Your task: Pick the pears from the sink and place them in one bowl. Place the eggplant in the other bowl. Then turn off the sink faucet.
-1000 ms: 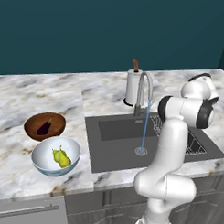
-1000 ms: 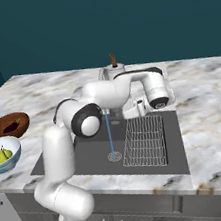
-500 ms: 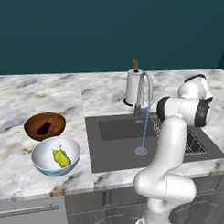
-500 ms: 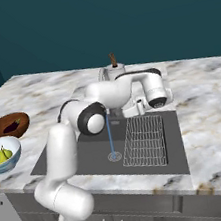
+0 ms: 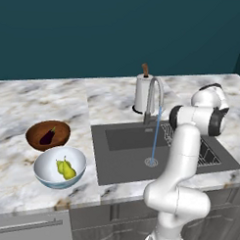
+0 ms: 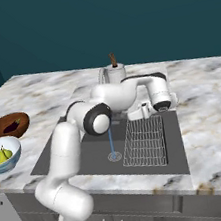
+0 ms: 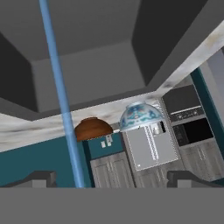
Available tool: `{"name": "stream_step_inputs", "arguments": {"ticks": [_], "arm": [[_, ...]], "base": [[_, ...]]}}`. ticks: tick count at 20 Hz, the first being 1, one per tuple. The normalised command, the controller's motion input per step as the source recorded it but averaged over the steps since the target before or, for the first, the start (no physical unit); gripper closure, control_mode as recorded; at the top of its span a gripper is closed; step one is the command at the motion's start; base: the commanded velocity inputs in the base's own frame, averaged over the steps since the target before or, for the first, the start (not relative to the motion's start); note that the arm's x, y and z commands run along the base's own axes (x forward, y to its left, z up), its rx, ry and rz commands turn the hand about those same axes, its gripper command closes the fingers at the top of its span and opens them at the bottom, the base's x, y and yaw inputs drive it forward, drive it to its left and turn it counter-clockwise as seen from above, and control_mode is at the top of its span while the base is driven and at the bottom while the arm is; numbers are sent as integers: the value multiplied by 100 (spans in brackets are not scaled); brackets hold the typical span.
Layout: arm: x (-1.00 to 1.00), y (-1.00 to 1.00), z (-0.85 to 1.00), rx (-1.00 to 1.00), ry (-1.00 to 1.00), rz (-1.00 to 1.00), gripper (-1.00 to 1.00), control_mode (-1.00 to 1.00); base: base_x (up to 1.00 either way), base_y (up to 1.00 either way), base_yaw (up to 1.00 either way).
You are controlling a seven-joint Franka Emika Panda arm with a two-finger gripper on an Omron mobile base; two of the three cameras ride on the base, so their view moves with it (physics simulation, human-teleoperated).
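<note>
Two yellow-green pears (image 5: 65, 168) lie in the white and blue bowl (image 5: 46, 176) on the counter left of the sink (image 5: 120, 158). Behind it, the dark eggplant (image 5: 48, 135) rests in the brown wooden bowl (image 5: 60, 129). The faucet (image 5: 153, 96) pours a blue water stream (image 5: 155, 138) onto the drain. My gripper (image 6: 143, 112) hangs low at the sink's back edge, right of the stream (image 6: 111, 143). In the hand view my gripper (image 7: 113, 179) is open and holds nothing. That rolled view looks past the stream (image 7: 61, 96) at both bowls (image 7: 141, 116).
A white cylinder with a brown top (image 5: 141, 93) stands behind the faucet. A wire rack (image 6: 145, 140) fills the sink's right side under my wrist. My folded arm (image 5: 182, 158) rises in front of the sink's right half. Marble counter (image 5: 24, 104) spreads on both sides.
My wrist has shifted slightly and sunk a little at the sink's back right. The gripper stays open, the water keeps running, and the bowls have not moved.
</note>
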Motion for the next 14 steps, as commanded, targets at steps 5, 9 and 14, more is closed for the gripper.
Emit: {"name": "stream_step_inputs", "arguments": {"ticks": [5, 9, 14], "arm": [[40, -2, -2, 0, 0, 0, -100, -100], [39, -11, -18, 0, 1, 0, -100, -100], [38, -10, -22, 0, 5, -1, -100, -100]], "base": [[0, 0, 0], [0, 0, 0], [0, 0, 0]]}}
